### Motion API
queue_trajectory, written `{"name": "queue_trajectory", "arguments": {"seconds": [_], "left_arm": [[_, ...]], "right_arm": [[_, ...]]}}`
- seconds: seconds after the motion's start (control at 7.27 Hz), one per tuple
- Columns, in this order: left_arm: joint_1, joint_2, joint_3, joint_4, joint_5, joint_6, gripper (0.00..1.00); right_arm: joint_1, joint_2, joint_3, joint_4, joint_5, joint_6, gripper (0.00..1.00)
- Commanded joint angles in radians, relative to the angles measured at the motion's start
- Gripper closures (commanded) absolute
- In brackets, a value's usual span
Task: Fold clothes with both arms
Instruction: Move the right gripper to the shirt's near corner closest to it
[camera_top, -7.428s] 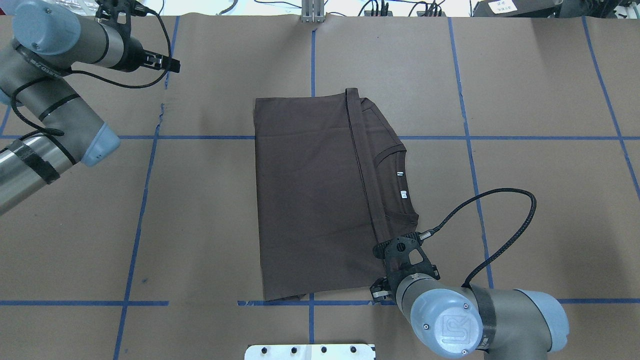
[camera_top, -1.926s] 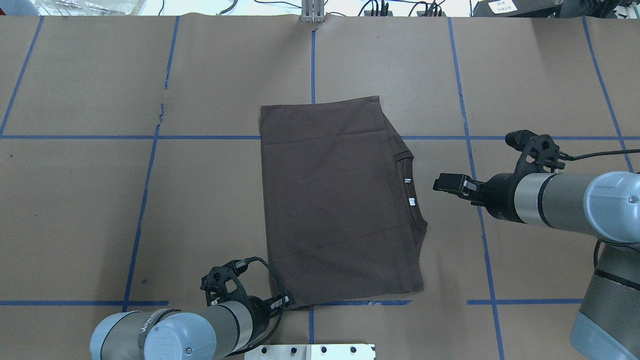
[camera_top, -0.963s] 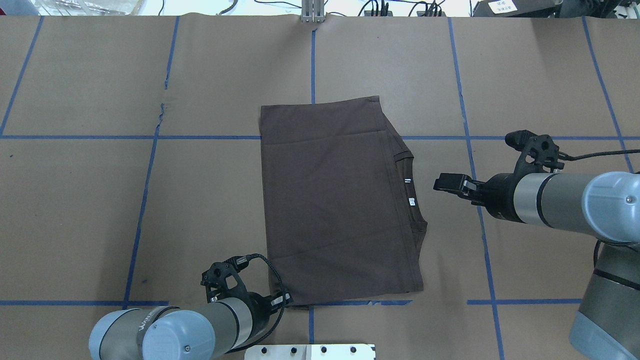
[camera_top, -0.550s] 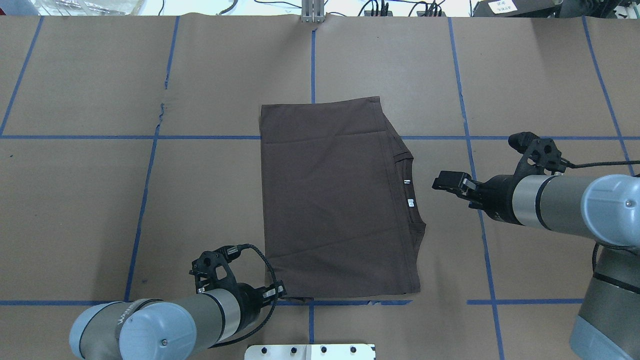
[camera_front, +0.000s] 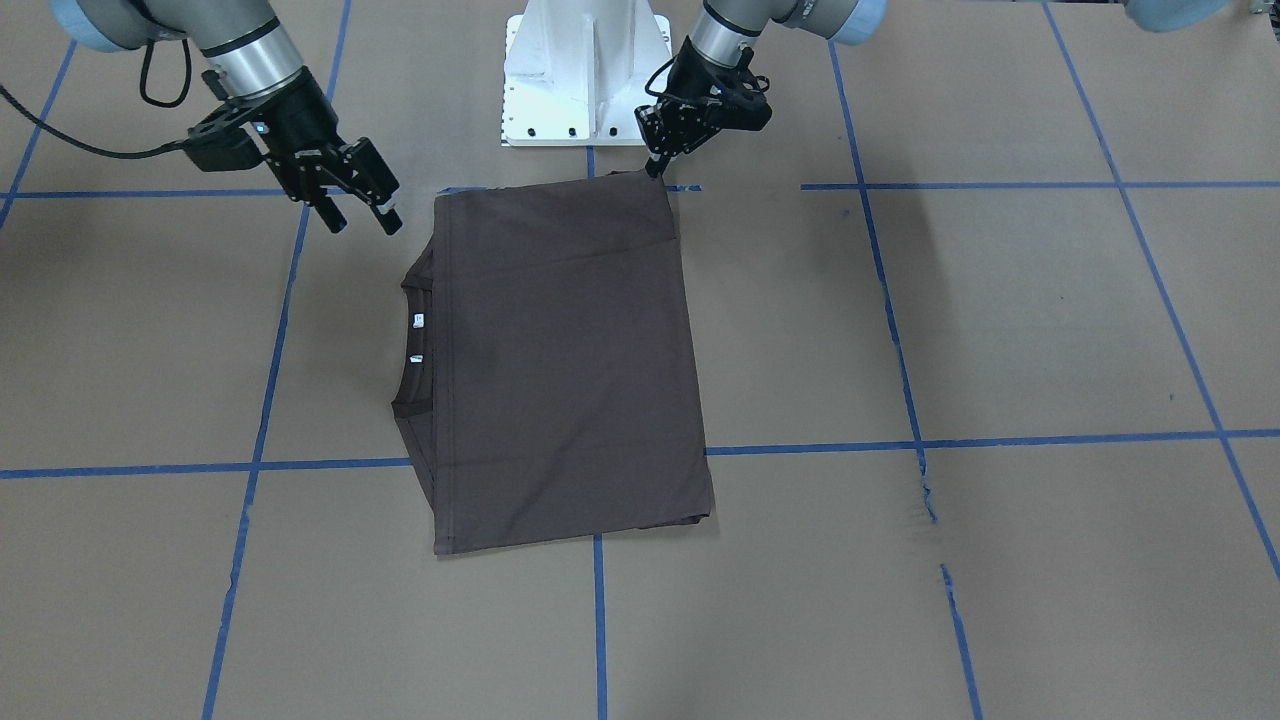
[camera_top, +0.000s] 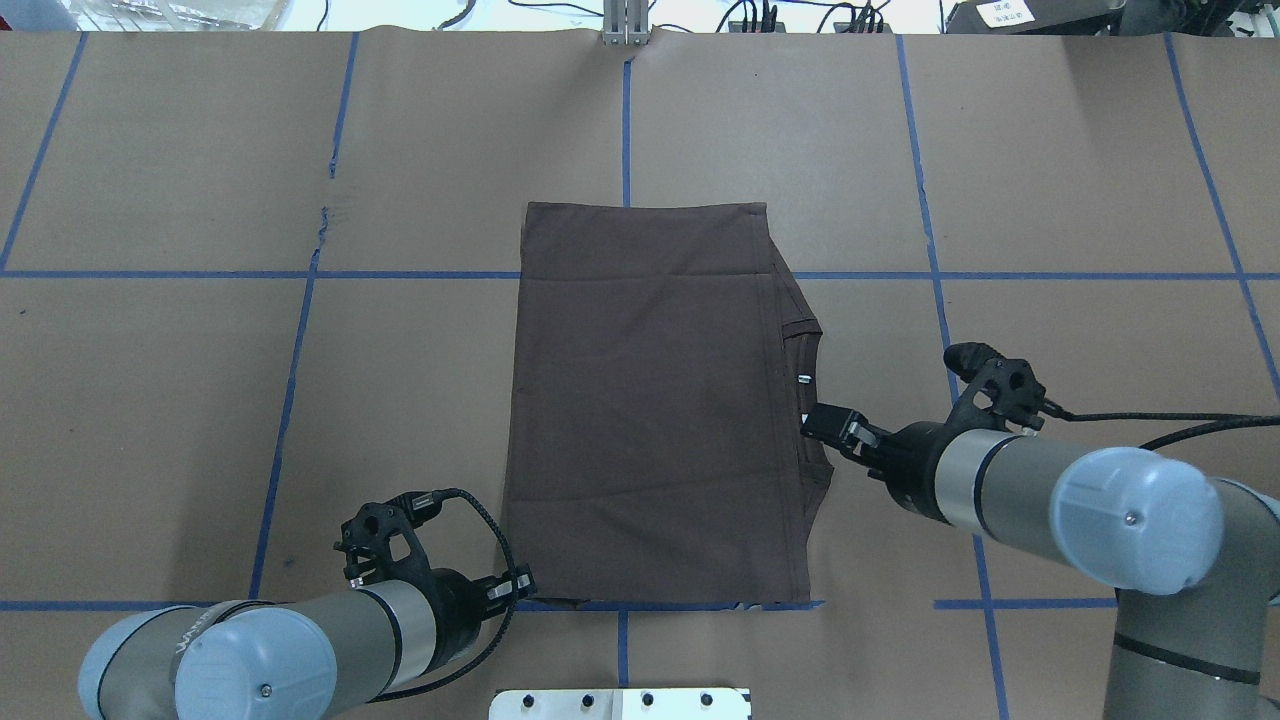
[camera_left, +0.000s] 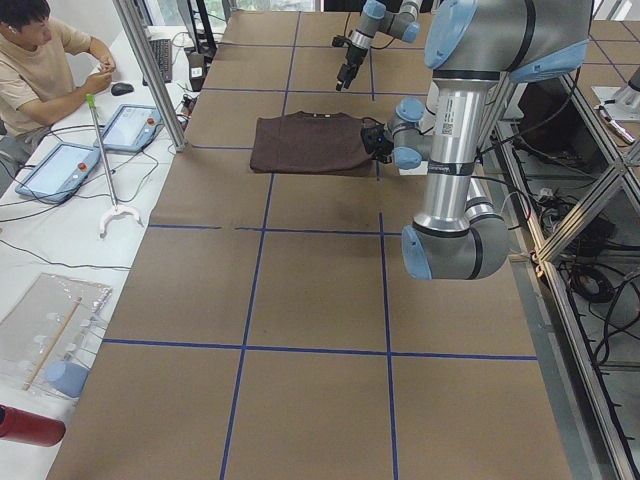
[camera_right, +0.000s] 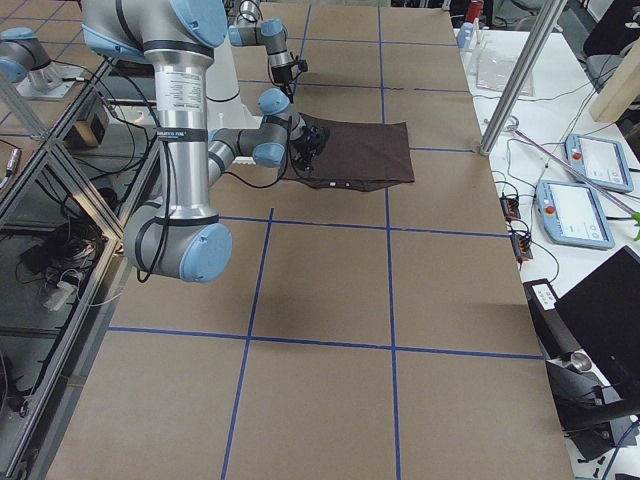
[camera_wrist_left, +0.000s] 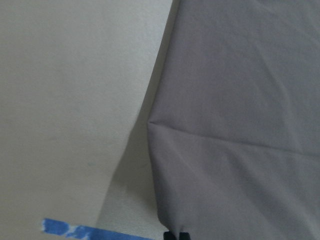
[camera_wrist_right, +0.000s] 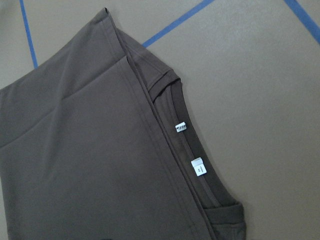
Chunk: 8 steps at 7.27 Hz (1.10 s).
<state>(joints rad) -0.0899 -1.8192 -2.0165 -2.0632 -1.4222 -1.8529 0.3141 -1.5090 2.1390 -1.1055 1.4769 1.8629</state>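
A dark brown T-shirt (camera_top: 650, 400) lies folded into a rectangle at mid-table, also seen in the front-facing view (camera_front: 560, 360). Its collar with white neck labels (camera_wrist_right: 198, 166) faces my right side. My left gripper (camera_top: 522, 585) (camera_front: 655, 165) is shut on the shirt's corner nearest the robot on my left. In the left wrist view its fingertips (camera_wrist_left: 175, 235) pinch the cloth edge (camera_wrist_left: 240, 125). My right gripper (camera_front: 360, 212) (camera_top: 822, 425) hovers open above the collar edge and holds nothing.
Brown paper with blue tape lines (camera_top: 300, 330) covers the table. The white pedestal base (camera_front: 585, 70) stands just behind the shirt's near edge. A person (camera_left: 40, 60) sits at a side desk with tablets (camera_left: 55, 170), and a metal post (camera_left: 150, 70) rises at that end.
My left gripper has pulled the shirt's near corner to the left. My right gripper has moved in from the right and now hangs over the collar.
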Motion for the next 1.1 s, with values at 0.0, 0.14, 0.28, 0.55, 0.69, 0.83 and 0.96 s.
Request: {"name": "queue_trajectory", "arguments": {"seconds": [0.0, 0.14, 0.28, 0.55, 0.69, 0.83, 0.96], "left_arm": [[0.009, -0.005, -0.001, 0.0, -0.001, -0.006, 1.0], [0.01, -0.008, -0.002, 0.0, -0.003, -0.009, 1.0], [0.01, -0.009, -0.002, -0.002, -0.004, -0.009, 1.0], [0.01, -0.009, -0.002, -0.002, -0.006, -0.009, 1.0], [0.012, -0.011, -0.002, -0.003, -0.006, -0.009, 1.0], [0.012, -0.011, -0.002, -0.003, -0.006, -0.009, 1.0], [0.012, -0.011, -0.002, -0.003, -0.006, -0.009, 1.0]], "right_arm": [[-0.091, 0.091, -0.014, -0.228, -0.081, 0.058, 0.16], [-0.096, 0.19, -0.036, -0.378, -0.081, 0.058, 0.15], [-0.102, 0.285, -0.101, -0.448, -0.082, 0.059, 0.17], [-0.108, 0.273, -0.128, -0.455, -0.072, 0.045, 0.19], [-0.113, 0.26, -0.131, -0.453, -0.07, 0.018, 0.19], [-0.116, 0.262, -0.148, -0.453, -0.072, 0.018, 0.19], [-0.124, 0.262, -0.154, -0.453, -0.075, 0.018, 0.21]]}}
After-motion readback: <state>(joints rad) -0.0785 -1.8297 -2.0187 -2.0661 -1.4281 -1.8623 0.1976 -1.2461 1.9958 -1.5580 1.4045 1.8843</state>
